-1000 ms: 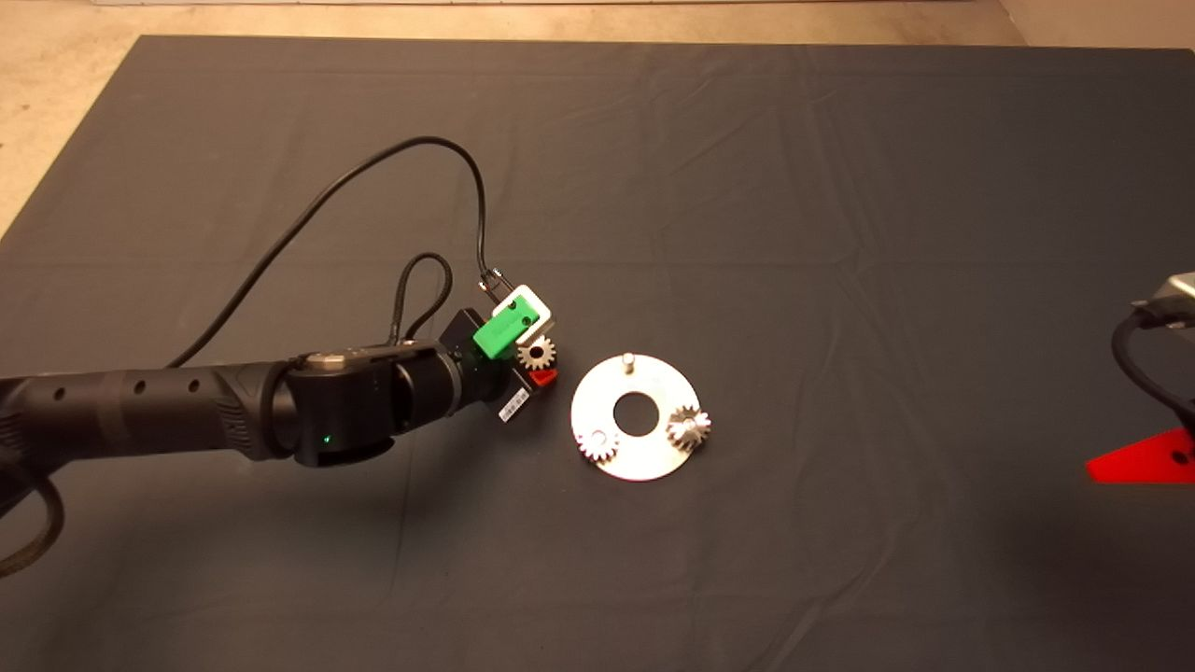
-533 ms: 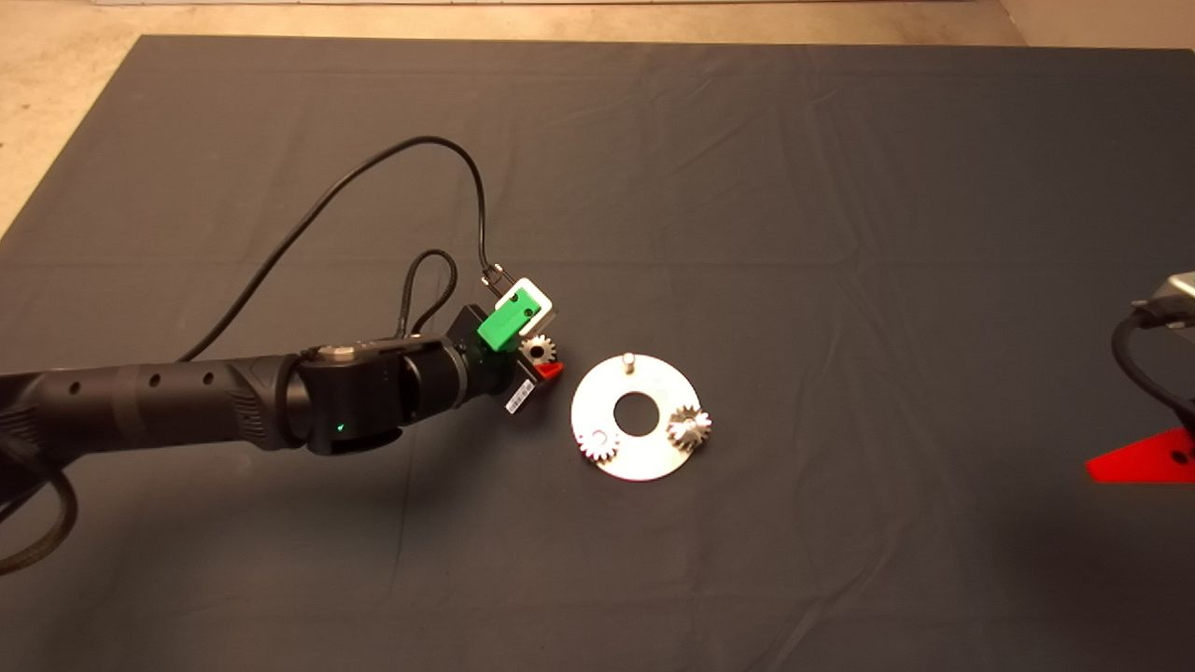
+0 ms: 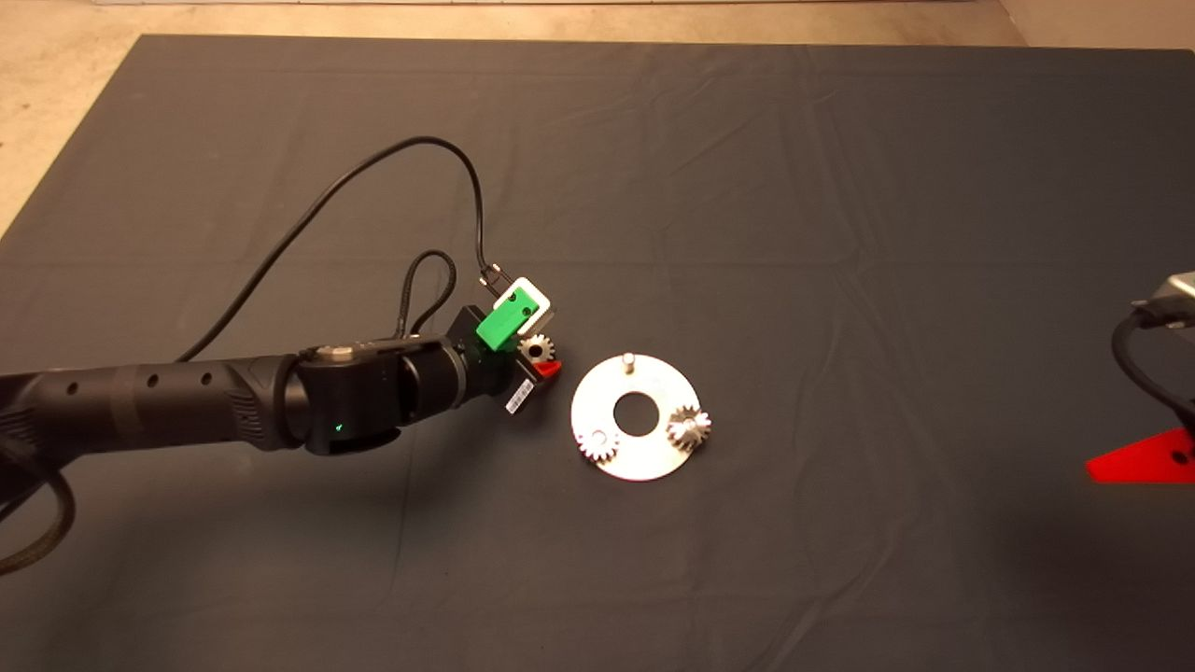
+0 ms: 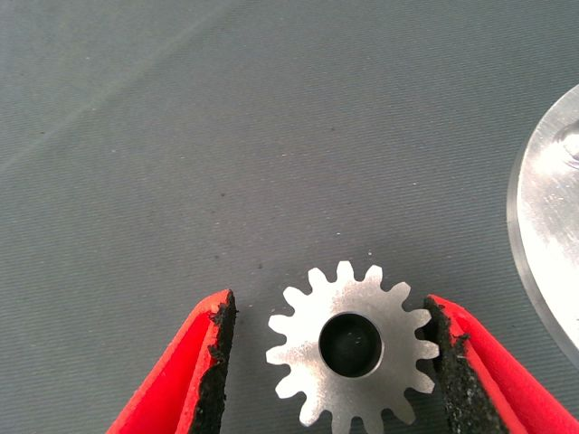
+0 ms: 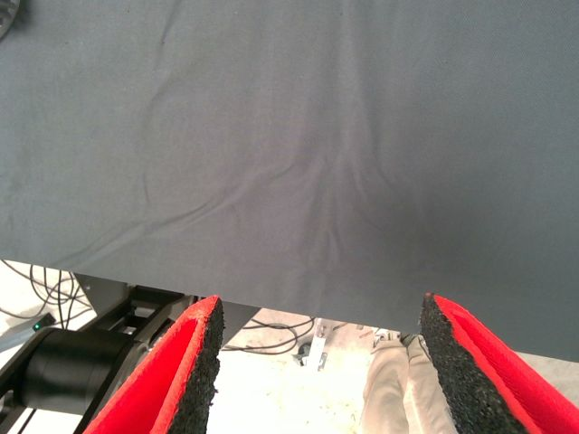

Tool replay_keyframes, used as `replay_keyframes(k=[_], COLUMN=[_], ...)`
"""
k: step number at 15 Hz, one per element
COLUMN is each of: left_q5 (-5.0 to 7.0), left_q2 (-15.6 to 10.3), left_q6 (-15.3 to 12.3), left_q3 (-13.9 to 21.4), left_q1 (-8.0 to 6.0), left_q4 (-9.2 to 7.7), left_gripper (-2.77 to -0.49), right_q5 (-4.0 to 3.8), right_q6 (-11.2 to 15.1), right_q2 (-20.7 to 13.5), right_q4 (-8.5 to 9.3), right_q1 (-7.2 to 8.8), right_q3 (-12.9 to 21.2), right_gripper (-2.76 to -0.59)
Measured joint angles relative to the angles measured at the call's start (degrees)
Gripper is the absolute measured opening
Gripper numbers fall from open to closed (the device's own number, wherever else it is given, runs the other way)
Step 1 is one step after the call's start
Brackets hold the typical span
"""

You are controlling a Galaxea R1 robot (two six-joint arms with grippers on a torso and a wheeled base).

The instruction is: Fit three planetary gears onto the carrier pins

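Note:
One planetary gear [image 3: 539, 349] lies flat on the mat just left of the round silvery plate [image 3: 653, 457]. My left gripper [image 3: 540, 362] is down around it. In the left wrist view the gear [image 4: 351, 348] sits between the open fingers [image 4: 210, 366]. It is close to one pad and a gap shows at the other. Two more gears [image 3: 597, 445] [image 3: 689, 427] sit on carrier pins on the plate. The third carrier pin [image 3: 628, 358] stands bare at the plate's far edge. My right gripper [image 3: 1144, 459] is parked at the lower right edge, open [image 5: 317, 316] and holding nothing.
The plate's rim [image 4: 543, 226] shows close to the gear in the left wrist view. A black cable [image 3: 373, 177] loops above the left arm. Beyond the mat's edge the right wrist view shows floor, cables and a person's light trouser leg [image 5: 391, 380].
The left arm has shifted only slightly and is still creeping. The gear, the plate and the right gripper have not moved.

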Motion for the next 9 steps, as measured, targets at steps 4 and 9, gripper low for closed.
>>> replay_keyframes(k=[4, 9], left_q5=[0.11, 0.12], left_q2=[-1.52, -2.66], left_q6=[-0.06, -1.25], left_q3=[1.93, 4.68], left_q1=[0.00, 0.02], left_q4=[0.02, 0.02], left_gripper=[-1.88, -1.88], right_q5=[0.01, 0.01], right_q6=[0.00, 0.00], right_q2=[0.00, 0.00], right_q4=[0.00, 0.00], right_q1=[0.00, 0.00], right_q3=[0.00, 0.00], right_gripper=[-1.76, -1.76])
